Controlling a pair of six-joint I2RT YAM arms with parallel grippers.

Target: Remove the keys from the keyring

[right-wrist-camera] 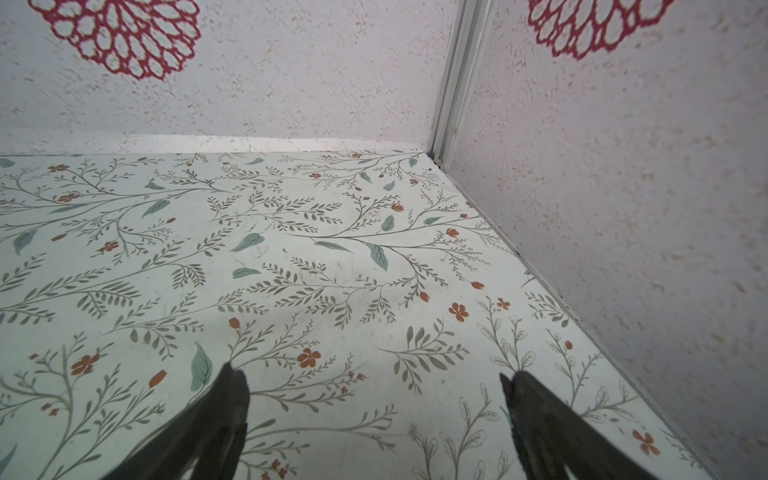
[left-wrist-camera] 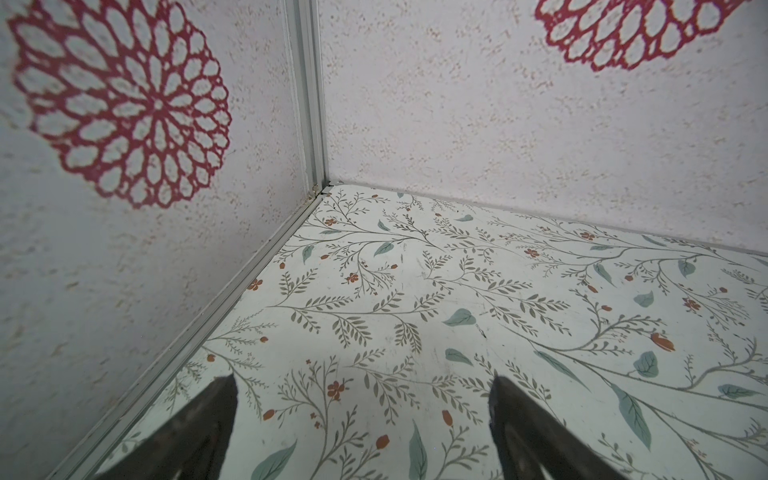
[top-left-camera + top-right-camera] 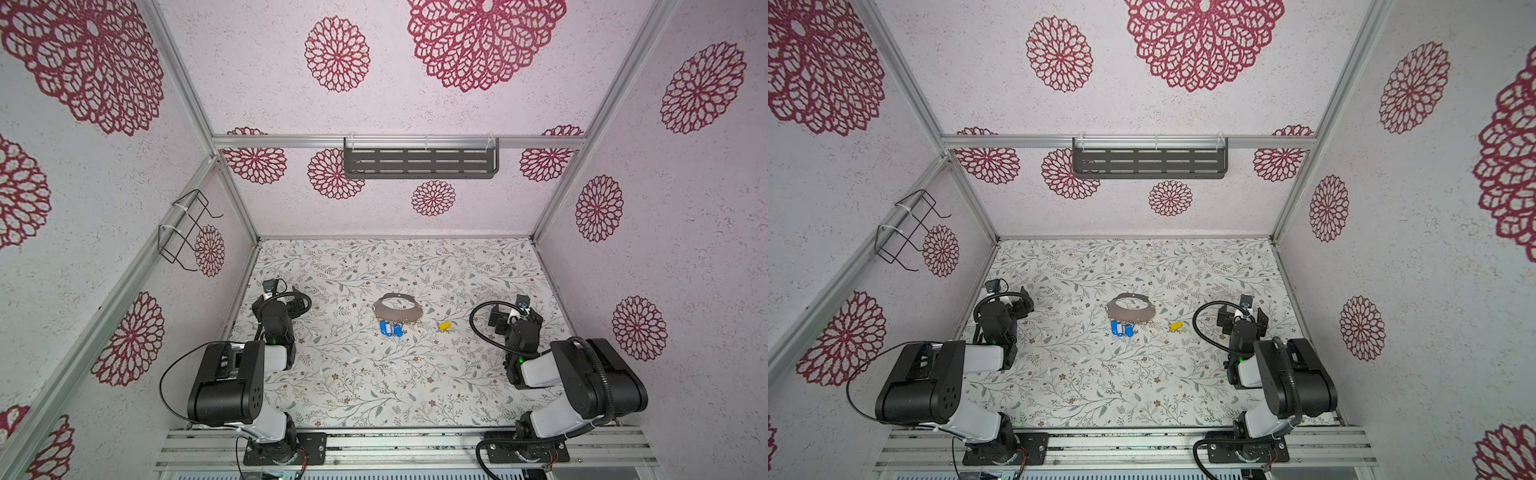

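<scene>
Left end effector [image 2: 363,377] gapes, apart from crescent keyring [image 3: 401,316].

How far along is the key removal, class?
Done: one yellow key lies loose, right of the keyring. In hand: nothing; both jaws are open and empty. Left: the blue keys, seemingly still attached at its near edge.
</scene>
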